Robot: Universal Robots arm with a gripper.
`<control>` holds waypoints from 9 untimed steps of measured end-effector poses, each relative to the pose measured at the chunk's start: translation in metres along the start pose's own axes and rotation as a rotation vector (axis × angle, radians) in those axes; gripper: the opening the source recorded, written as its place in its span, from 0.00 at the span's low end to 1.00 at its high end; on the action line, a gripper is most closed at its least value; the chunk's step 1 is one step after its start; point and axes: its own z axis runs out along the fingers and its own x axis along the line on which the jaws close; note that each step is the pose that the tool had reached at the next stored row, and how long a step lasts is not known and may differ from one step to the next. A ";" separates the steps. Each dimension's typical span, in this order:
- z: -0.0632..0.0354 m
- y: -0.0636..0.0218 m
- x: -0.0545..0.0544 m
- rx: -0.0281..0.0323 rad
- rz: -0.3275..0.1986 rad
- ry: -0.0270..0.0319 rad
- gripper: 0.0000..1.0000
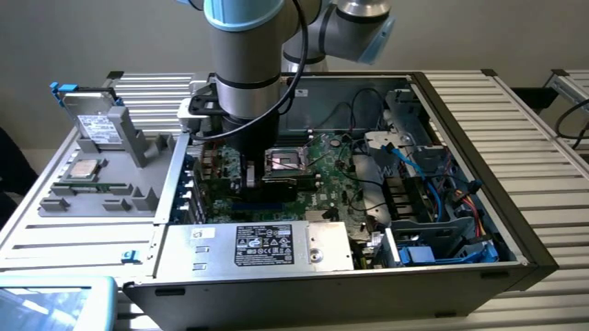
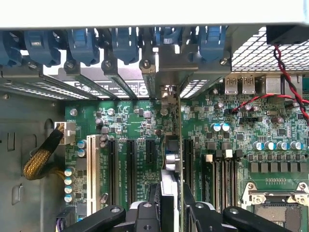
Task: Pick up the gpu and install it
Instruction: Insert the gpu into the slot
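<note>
Holding gpu [image 2: 170, 159] edge-on, thin w/ metal bracket, tool [image 2: 170, 205] clamped on it, over mobo [image 2: 120, 121].

Table [image 1: 543, 145] under my arm is ribbed silver metal slats, running across the whole scene. Two big things sit directly on it. An open computer case [image 1: 322, 303], dark shell, lies flat with its open side up and takes the middle and the exterior view's right; bare slats show beyond it there. A grey moulded parts tray [image 1: 87, 200] sits just beside the case on the exterior view's left; can't tell if they touch. A small blue clip [image 1: 129, 256] sits on the slats near the case's front corner. A light blue-rimmed item [image 1: 55, 300] is at the near corner; unclear if it rests on the slats. A second slatted surface [image 1: 572, 86] stands apart at the far right.
</note>
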 end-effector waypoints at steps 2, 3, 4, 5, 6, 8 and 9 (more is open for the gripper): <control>0.0000 0.0000 0.000 0.0000 0.000 0.0004 0.28; 0.0000 0.0000 0.000 0.0000 0.000 0.0004 0.28; 0.0000 0.0000 0.000 0.0000 0.000 0.0004 0.28; 0.0000 0.0000 0.000 0.0000 0.000 0.0004 0.28; 0.0000 0.0000 0.000 0.0000 0.000 0.0004 0.28; 0.0001 0.0000 0.000 0.0001 0.000 0.0009 0.28; 0.0002 0.0000 0.000 0.0001 0.000 0.0019 0.28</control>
